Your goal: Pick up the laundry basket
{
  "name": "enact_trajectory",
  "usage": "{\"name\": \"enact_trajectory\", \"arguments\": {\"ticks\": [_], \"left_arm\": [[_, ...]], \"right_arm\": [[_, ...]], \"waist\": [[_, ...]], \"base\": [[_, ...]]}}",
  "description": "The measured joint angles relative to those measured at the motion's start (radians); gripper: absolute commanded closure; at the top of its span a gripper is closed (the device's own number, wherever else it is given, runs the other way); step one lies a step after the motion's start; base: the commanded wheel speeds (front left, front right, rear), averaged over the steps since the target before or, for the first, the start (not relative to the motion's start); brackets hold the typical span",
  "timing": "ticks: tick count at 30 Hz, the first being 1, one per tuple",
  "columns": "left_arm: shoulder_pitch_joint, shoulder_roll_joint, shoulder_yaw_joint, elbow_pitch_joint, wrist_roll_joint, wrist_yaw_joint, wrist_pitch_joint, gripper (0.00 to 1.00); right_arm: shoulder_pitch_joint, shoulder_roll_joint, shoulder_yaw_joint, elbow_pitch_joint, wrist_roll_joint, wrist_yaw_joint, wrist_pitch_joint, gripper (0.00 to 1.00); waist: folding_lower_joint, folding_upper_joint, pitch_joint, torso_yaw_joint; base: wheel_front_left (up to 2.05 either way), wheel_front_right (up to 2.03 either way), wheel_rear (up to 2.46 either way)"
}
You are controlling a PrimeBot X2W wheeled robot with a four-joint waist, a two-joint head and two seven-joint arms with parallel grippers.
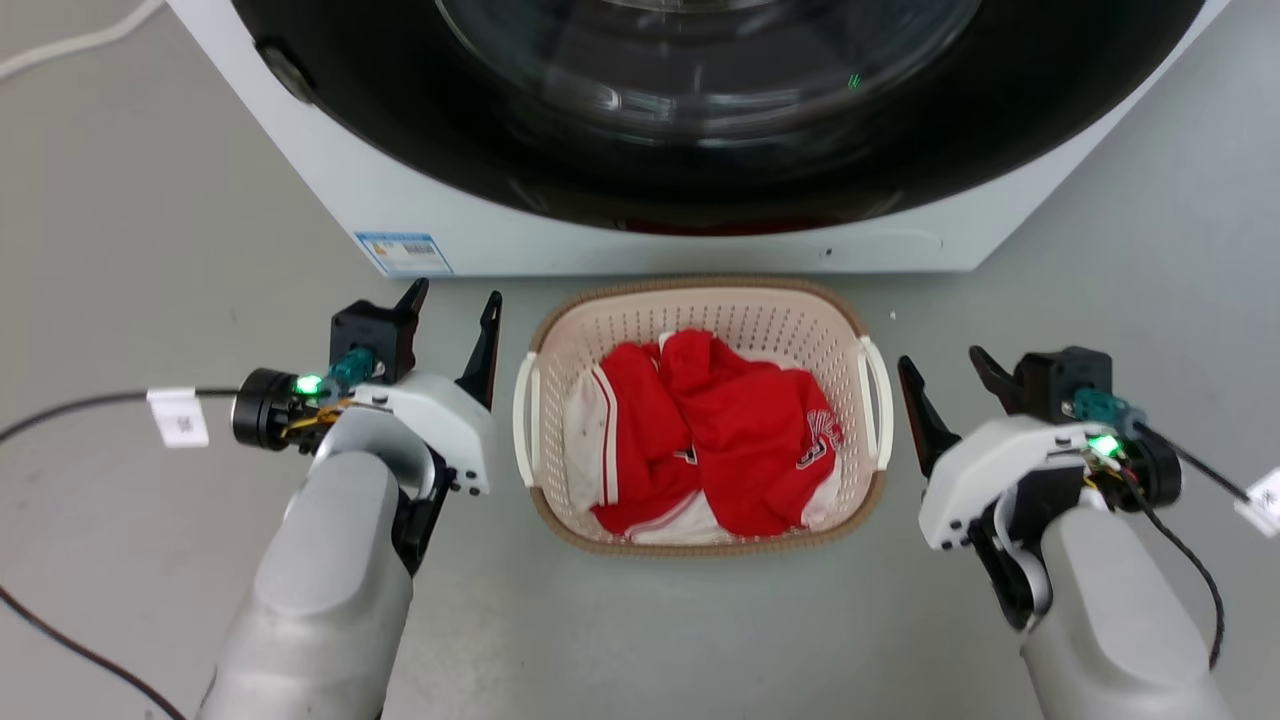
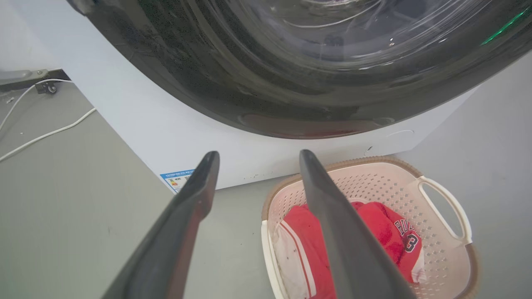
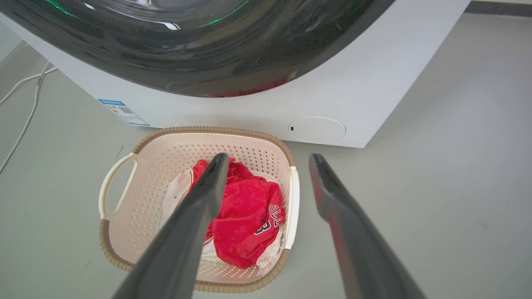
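The laundry basket (image 1: pixel 750 310) sits on the grey floor just in front of the washer, cream with a brown woven rim and a white handle on each side. Red and white clothes (image 1: pixel 720 440) lie in it. My left gripper (image 1: pixel 455 315) stands open to the left of the basket's left handle (image 1: pixel 522 415), apart from it. My right gripper (image 1: pixel 945 370) stands open to the right of the right handle (image 1: pixel 880 400), also apart. The basket (image 2: pixel 374 182) lies right of the open left gripper (image 2: pixel 255 160) in the left wrist view, and the basket (image 3: pixel 166 166) lies lower left of the open right gripper (image 3: pixel 270 160) in the right wrist view.
The white washer (image 1: pixel 640 240) with its dark round door (image 1: pixel 700 110) stands right behind the basket. Black cables (image 1: pixel 70 405) hang from my left arm, and white cords (image 2: pixel 41 135) lie beside the washer. Open floor spreads on both sides.
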Motion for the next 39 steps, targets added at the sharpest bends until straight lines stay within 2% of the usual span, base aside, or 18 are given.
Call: {"name": "enact_trajectory", "arguments": {"ticks": [10, 18, 29, 39], "left_arm": [[-0.201, 0.024, -0.106, 0.216, -0.09, -0.003, 0.064, 0.0], [-0.309, 0.058, -0.203, 0.319, -0.228, -0.004, 0.189, 0.0], [-0.414, 0.115, -0.263, 0.396, -0.368, -0.004, 0.322, 0.0], [-0.469, 0.129, -0.31, 0.43, -0.415, -0.005, 0.342, 0.0]], "right_arm": [[-0.236, 0.0, 0.059, 0.3, 0.08, 0.0, 0.008, 0.0], [-0.394, 0.0, 0.141, 0.48, 0.16, 0.0, 0.029, 0.0], [-0.532, 0.0, 0.272, 0.59, 0.289, 0.0, 0.042, 0.0], [-0.597, 0.0, 0.377, 0.625, 0.388, 0.0, 0.032, 0.0]], "waist": [[0.0, 0.0, 0.185, -0.019], [0.0, 0.0, 0.307, -0.045], [0.0, 0.0, 0.451, -0.077], [0.0, 0.0, 0.529, -0.096]], "base": [[0.0, 0.0, 0.0], [0.0, 0.0, 0.0], [0.0, 0.0, 0.0], [0.0, 0.0, 0.0]]}}
